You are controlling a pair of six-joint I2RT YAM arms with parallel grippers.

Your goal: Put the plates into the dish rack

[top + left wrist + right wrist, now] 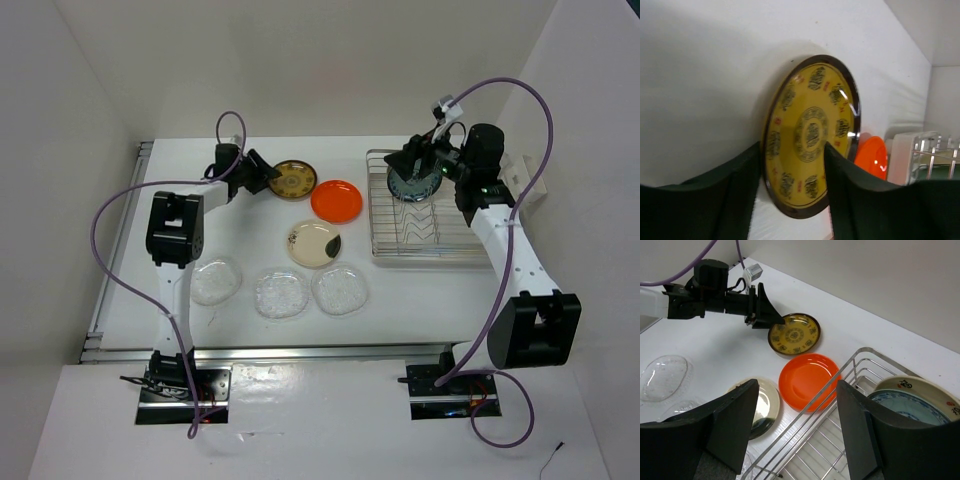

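Observation:
My left gripper (262,176) (792,147) is low at the brown plate with gold pattern (293,180) (810,135), which lies flat. Its jaws straddle the plate's near rim with table showing in the gap. My right gripper (410,165) (797,386) hangs open and empty over the dish rack (455,240) (820,391). A teal patterned plate (415,188) (907,410) and a tan one (925,387) stand in the rack. The orange plate (336,201) (807,377), the cream plate with a dark patch (314,243) and three clear glass plates (216,281) (281,293) (339,290) lie on the table.
White walls close in the table at the back and both sides. The orange plate lies right against the rack's left edge. The left arm's purple cable (110,215) loops out over the table's left side.

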